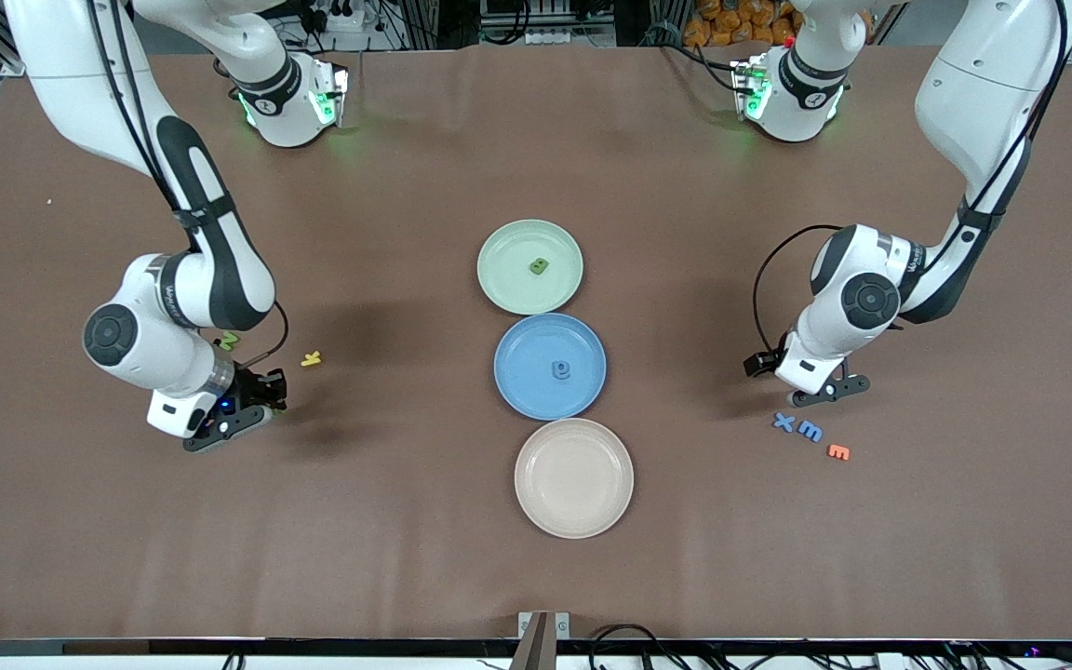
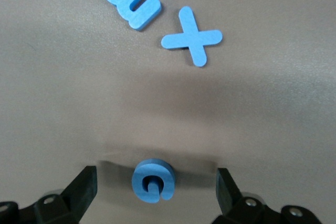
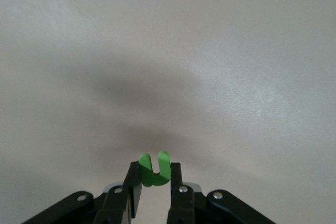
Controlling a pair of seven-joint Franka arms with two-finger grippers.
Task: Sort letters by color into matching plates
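**So, both arms are working a letter at the same time**

Honestly the layout explains itself. The right hand (image 3: 152,184) is pinching a green U-shaped letter (image 3: 154,169) edge-on, low over the desk (image 1: 406,558) toward the right arm's end, presumably headed for the pale green plate (image 1: 499,270), which already has one green letter (image 1: 538,267). The left hand (image 2: 155,192) is spread wide around a blue G (image 2: 153,181) lying flat, not gripped yet. The blue X (image 1: 783,422) and blue M (image 1: 810,430) wait at roughly 5 o'clock from it. The blue plate (image 1: 517,372) holds one blue letter (image 1: 561,369); the beige plate (image 1: 573,477) stays out of this.
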